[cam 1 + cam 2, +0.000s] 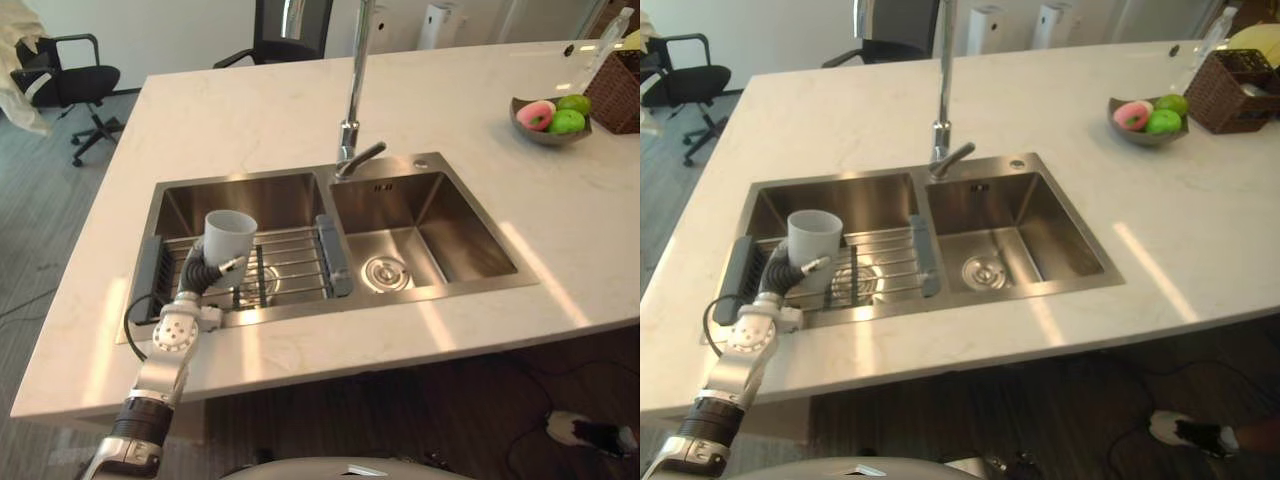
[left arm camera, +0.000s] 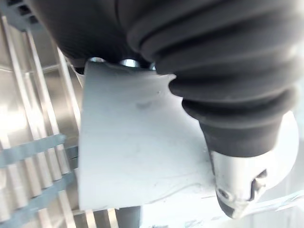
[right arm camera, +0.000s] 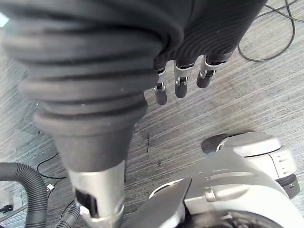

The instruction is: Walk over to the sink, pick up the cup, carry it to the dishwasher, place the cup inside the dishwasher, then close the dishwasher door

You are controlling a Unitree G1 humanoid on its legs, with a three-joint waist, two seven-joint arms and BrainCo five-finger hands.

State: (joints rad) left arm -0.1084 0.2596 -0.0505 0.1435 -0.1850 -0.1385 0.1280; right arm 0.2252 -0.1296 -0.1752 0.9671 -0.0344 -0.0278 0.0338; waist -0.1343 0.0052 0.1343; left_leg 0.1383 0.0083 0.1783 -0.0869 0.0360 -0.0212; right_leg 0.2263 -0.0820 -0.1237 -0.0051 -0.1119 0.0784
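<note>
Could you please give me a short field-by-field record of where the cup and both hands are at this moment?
cup: white, upright, over the wire rack in the left basin of the sink
left hand: curled round the cup's lower part
right hand: fingers relaxed, holding nothing, above the floor
countertop: bowl of fruit and wicker basket at far right
stage: cup grasped, not yet carried off
</note>
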